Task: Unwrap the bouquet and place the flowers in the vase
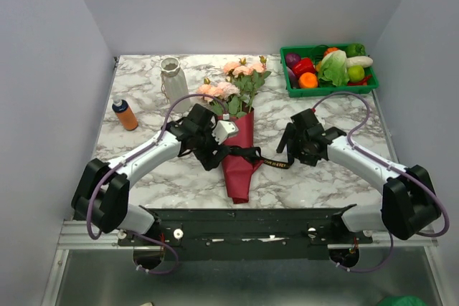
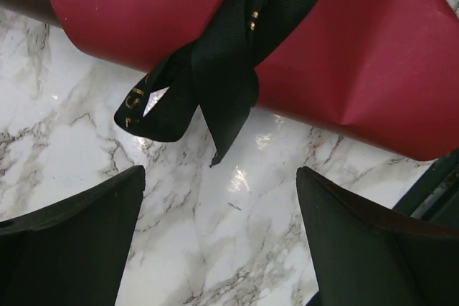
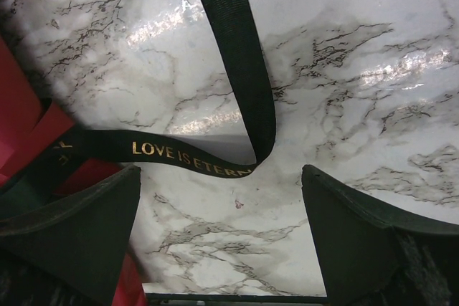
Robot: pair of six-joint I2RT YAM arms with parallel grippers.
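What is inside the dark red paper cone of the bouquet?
Peach-pink roses and green leaves stick out of the top of the cone. Their lower stems are hidden by the paper.

Table (image 1: 140, 80): white marble with grey veining, seen in all three views.
Crate (image 1: 331, 90): green, set at the table's far right corner, filled with vegetables.
Crate contents: leafy lettuce (image 1: 333, 69), red pepper (image 1: 303, 66), round orange piece (image 1: 308, 81) (kind not told).
Bottle (image 1: 125, 115): small, orange, black-capped, stood upright near the left edge.
Walls (image 1: 229, 5): plain pale grey.
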